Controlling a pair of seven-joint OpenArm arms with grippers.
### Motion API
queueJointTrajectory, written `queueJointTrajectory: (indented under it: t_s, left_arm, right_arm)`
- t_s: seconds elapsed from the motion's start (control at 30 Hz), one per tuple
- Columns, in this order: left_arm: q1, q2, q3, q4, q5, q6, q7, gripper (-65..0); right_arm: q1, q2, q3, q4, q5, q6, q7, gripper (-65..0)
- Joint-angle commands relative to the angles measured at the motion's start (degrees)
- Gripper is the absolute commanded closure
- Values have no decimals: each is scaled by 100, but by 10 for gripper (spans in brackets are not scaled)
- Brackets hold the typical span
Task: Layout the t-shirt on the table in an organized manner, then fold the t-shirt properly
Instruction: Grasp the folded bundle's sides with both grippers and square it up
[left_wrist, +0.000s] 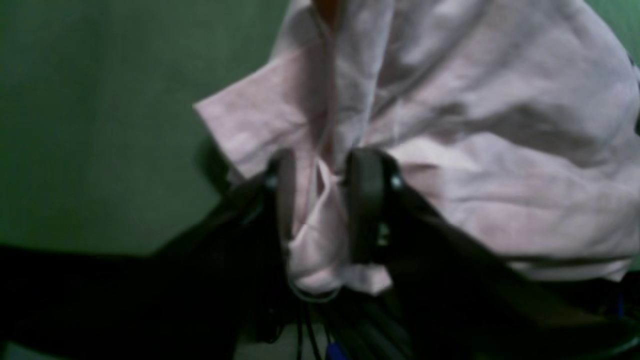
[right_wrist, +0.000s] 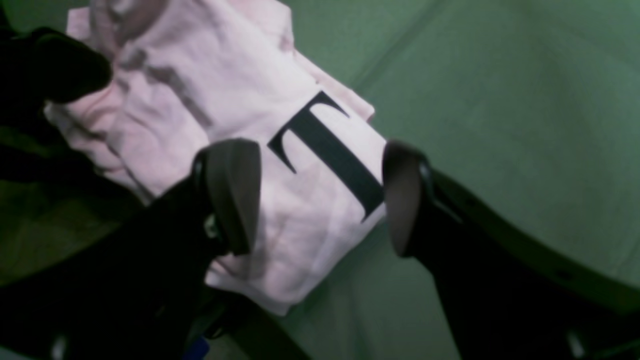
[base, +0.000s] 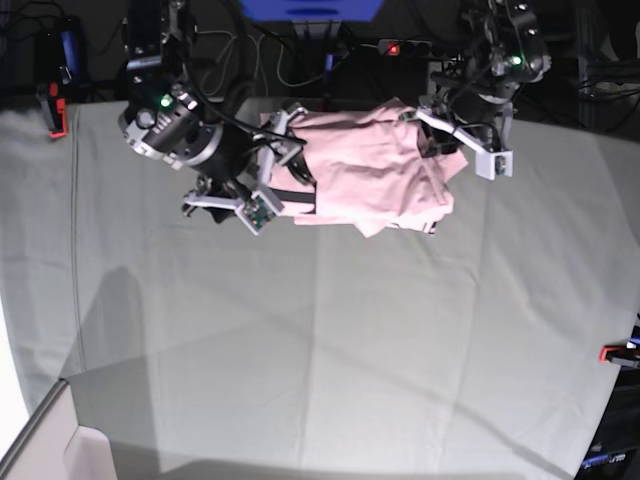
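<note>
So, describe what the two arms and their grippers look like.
Both arms are black and grey with green indicator lights and loose black cables. The left gripper and right gripper each have black fingers with grey pads; from the base view, pale grey brackets sit at the wrists.

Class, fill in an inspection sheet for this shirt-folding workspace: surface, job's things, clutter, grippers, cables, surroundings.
Surface: table, creased pale cloth, red clamps at its edges.
Job's things: t-shirt, pink, bunched at the far edge; a black letter T shows.
Clutter: nothing seen.
Grippers: left gripper has shirt fabric between its fingers; right gripper open over the T.
Cables: black leads behind the table.
Surroundings: dark equipment at the back.
</note>
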Motion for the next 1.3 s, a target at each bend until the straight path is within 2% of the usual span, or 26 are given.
queueJointTrajectory:
  t_s: [0.0, 0.17, 0.23, 0.27, 0.4, 0.6, 0.67, 0.77, 1.0, 1.27]
  left_arm:
    - [4, 6, 12, 78, -58, -44, -67, -162]
    - [4, -3, 12, 78, -58, -53, -67, -143]
    - [-5, -3, 3, 78, -58, -53, -76, -65]
    - [-5, -3, -6, 78, -58, -53, -67, 0]
    - [-75, -12, -32, 139, -58, -53, -59, 0]
    - [-23, -21, -41, 860, -50, -53, -50, 0]
    - [-23, -153, -41, 957, -58, -44, -50, 0]
    - [-23, -284, -129, 895, -58, -44, -50, 0]
    - [-119, -302, -850, 482, -67, -62, -50, 0]
    - [-374, -408, -489, 87, -67, -62, -59, 0]
  right_arm:
    - [30, -20, -15, 117, 81, 23, 127, -384]
    - [-76, -20, -15, 117, 81, 23, 136, -384]
    - [-76, -20, -15, 117, 81, 23, 136, -384]
    - [-76, -20, -15, 117, 81, 23, 136, -384]
    - [-76, -20, -15, 117, 81, 23, 127, -384]
    - [-85, -20, -15, 117, 81, 23, 127, -384]
    - [-85, -20, -15, 117, 81, 23, 127, -384]
    - [-85, -20, -6, 117, 81, 23, 127, -384]
    - [-164, -20, -6, 152, 81, 23, 154, -384]
    - [-190, -47, -23, 302, 81, 23, 127, -384]
